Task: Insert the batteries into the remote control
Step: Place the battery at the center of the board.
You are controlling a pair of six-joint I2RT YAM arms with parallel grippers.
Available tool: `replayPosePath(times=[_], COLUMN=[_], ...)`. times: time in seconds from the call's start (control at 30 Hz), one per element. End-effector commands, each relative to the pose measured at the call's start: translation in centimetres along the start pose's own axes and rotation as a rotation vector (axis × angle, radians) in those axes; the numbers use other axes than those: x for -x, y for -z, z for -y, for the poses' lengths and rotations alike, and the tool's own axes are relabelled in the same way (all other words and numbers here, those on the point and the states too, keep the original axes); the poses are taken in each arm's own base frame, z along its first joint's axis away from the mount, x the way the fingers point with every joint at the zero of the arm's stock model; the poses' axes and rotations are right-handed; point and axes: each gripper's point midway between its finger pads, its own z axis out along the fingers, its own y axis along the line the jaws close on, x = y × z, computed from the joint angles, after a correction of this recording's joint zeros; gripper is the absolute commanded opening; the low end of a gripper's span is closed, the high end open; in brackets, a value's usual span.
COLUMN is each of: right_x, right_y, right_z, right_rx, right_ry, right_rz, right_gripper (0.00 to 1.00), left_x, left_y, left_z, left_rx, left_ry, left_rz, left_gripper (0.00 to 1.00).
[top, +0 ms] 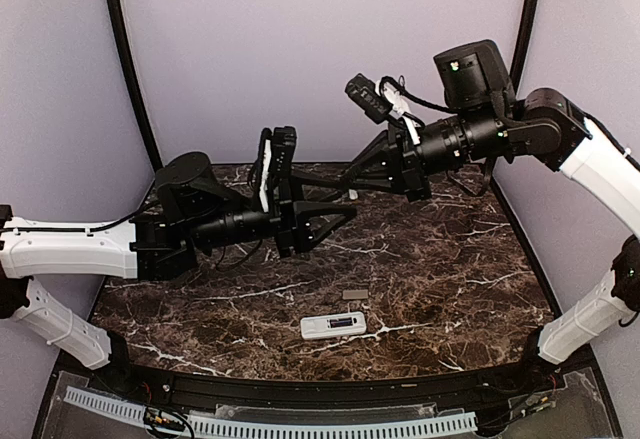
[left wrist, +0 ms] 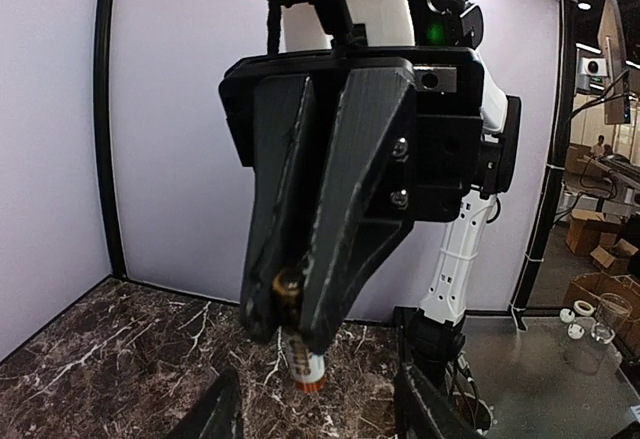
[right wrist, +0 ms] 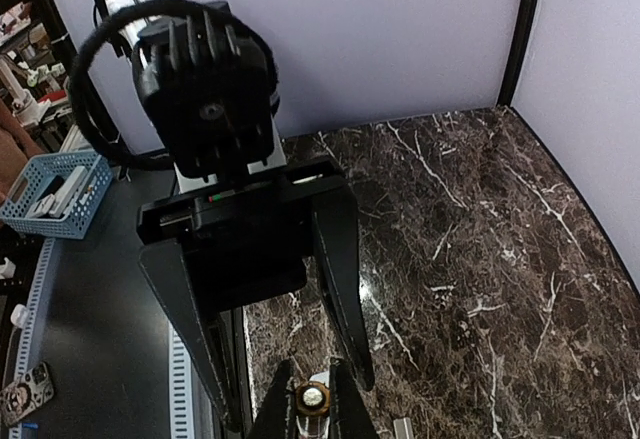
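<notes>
The white remote control (top: 333, 325) lies on the marble near the front edge, with a dark recess showing on its right half. My right gripper (right wrist: 311, 371) is shut on a slim battery (right wrist: 313, 397), held high above the table. In the left wrist view that battery (left wrist: 303, 361) sticks out below the right gripper's fingers (left wrist: 340, 209), orange end down. My left gripper (left wrist: 318, 399) is open and faces the right gripper, its fingers either side of the battery without touching it. In the top view both grippers meet mid-air, the left (top: 338, 214) and the right (top: 345, 181). No second battery shows.
A small flat grey cover piece (top: 354, 295) lies just behind the remote; it also shows in the right wrist view (right wrist: 402, 427). Purple walls close the back and sides. A perforated white strip (top: 270, 424) runs along the front edge.
</notes>
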Motion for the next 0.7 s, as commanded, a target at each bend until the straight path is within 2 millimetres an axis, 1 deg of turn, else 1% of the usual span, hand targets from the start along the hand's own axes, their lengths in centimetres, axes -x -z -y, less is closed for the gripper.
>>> replayPosePath(times=[0.0,0.03,0.13,0.2,0.3,0.37,0.47,0.53,0.57,0.6,0.63,0.67], right_x=[-1.4,-1.4,-1.5,-1.5,-1.6,-1.8,-2.0,-2.0,-2.1,-2.3,-2.5,-2.9], right_y=[-0.3,-0.4,-0.6,-0.5,-0.5,-0.5,-0.4,-0.3,-0.2,-0.3,-0.2,-0.3], right_z=[-0.8,-0.9,-1.2,-1.3,-1.5,-1.4,-1.3,-1.2,-1.1,-1.1,-0.9,-0.4], right_rx=[0.034,0.037,0.051,0.056,0.061,0.057,0.041,0.035,0.031,0.026,0.015,-0.008], right_ry=[0.051,0.051,0.052,0.051,0.047,0.047,0.052,0.055,0.057,0.058,0.058,0.054], right_rz=[-0.056,-0.053,-0.041,-0.033,-0.031,-0.033,-0.03,-0.032,-0.035,-0.042,-0.052,-0.069], right_gripper=[0.0,0.0,0.0,0.0,0.0,0.0,0.0,0.0,0.0,0.0,0.0,0.0], left_x=[-0.7,-0.7,-1.2,-1.4,-1.3,-1.0,-1.0,-1.0,-0.9,-1.2,-1.3,-1.3], left_y=[-0.9,-1.1,-1.7,-1.8,-1.9,-1.9,-2.0,-1.9,-1.8,-1.6,-1.2,-1.0], left_z=[0.9,0.8,0.6,0.5,0.4,0.4,0.8,1.1,1.3,1.3,1.4,1.4], left_rx=[-0.061,-0.06,-0.062,-0.06,-0.054,-0.056,-0.076,-0.094,-0.102,-0.103,-0.101,-0.098], left_ry=[0.036,0.04,0.053,0.06,0.061,0.06,0.063,0.061,0.058,0.054,0.049,0.036], left_rz=[-0.017,-0.017,-0.029,-0.032,-0.028,-0.017,-0.014,-0.017,-0.015,-0.021,-0.02,-0.016], left_gripper=[0.45,0.43,0.32,0.26,0.22,0.21,0.25,0.3,0.34,0.36,0.41,0.44])
